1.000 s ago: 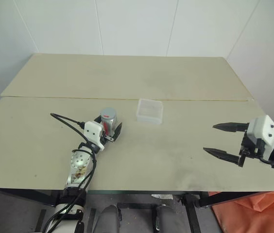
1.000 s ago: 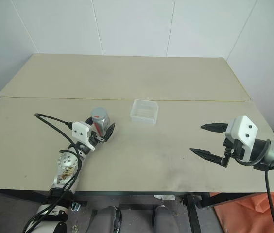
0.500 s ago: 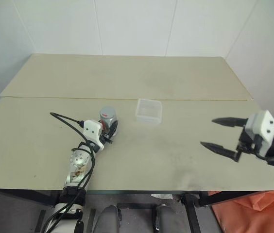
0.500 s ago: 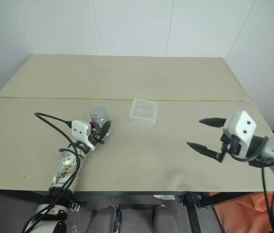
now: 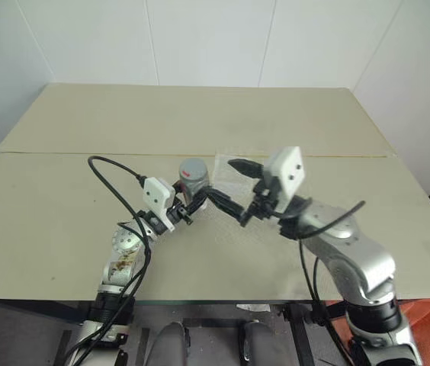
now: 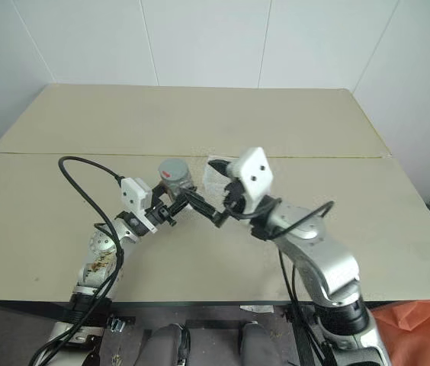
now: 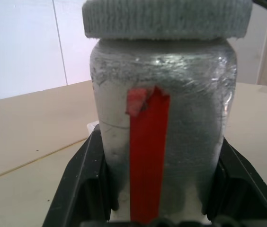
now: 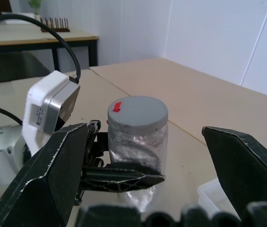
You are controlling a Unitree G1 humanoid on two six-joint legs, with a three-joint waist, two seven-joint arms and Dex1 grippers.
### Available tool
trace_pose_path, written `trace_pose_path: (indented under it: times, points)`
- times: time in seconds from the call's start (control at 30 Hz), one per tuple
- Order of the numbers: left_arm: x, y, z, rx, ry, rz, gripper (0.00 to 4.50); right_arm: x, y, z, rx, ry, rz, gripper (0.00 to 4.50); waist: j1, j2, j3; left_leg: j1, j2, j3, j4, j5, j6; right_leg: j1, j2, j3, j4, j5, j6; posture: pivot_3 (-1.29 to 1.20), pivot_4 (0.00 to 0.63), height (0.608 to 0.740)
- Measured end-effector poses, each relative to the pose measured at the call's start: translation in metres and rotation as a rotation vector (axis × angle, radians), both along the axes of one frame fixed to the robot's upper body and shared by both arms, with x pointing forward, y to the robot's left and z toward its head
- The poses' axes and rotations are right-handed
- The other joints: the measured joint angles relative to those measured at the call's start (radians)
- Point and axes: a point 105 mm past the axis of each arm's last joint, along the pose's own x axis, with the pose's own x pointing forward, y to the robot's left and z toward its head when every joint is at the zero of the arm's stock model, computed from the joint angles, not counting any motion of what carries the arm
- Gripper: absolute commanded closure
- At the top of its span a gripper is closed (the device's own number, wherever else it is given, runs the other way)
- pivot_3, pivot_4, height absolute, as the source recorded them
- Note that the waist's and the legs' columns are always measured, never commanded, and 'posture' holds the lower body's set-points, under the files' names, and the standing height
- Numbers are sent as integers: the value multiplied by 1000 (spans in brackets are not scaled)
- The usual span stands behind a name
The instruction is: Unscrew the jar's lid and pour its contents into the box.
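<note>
A bare test room or lab: plain white panelled walls (image 5: pixel 215 38) meet at the far corners of a plain beige bench (image 5: pixel 200 114) made of two boards butted together. The right wrist view shows another table (image 8: pixel 39 38) with a rack (image 8: pixel 53 23) and a small plant (image 8: pixel 35 4).
</note>
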Motion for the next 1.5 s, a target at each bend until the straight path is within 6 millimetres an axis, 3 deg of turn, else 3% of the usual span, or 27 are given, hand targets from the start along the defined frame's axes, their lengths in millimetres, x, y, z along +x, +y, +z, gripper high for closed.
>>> trace_pose_path:
  times: [0.23,0.63,0.73,0.87,1.17,1.5]
  points:
    - [-3,-15,-5,27,4,-35,2500,12,10,-1,-26,-19,-29,0,-4,0,0,0,1,0,-1,0,0,0,2,0,0,0,0,0,150,740]
    - [-4,-22,-5,10,5,-48,2500,21,17,-10,-48,-19,-37,0,-4,0,0,0,2,-1,-1,0,0,-1,2,0,0,0,0,0,150,740]
    - [-4,-22,-5,10,4,-49,2500,20,18,-10,-44,-20,-30,600,-4,0,0,0,2,-1,-1,0,0,-1,2,0,0,0,0,0,150,740]
    - [-5,-22,-5,9,-5,-48,2500,20,19,-9,-37,-21,-27,1730,-4,0,0,0,2,-1,-1,0,0,-1,2,0,0,0,0,0,150,740]
    - [-6,-22,-5,16,-5,-63,2500,19,18,-10,-41,-18,-13,1730,-5,0,0,0,2,-1,-1,0,0,-1,2,0,0,0,0,0,150,740]
    - [-35,-32,-2,41,-13,-236,2500,3,-4,-3,-138,3,380,1730,-6,0,0,1,2,-1,-1,0,0,0,2,0,-1,-1,0,0,150,740]
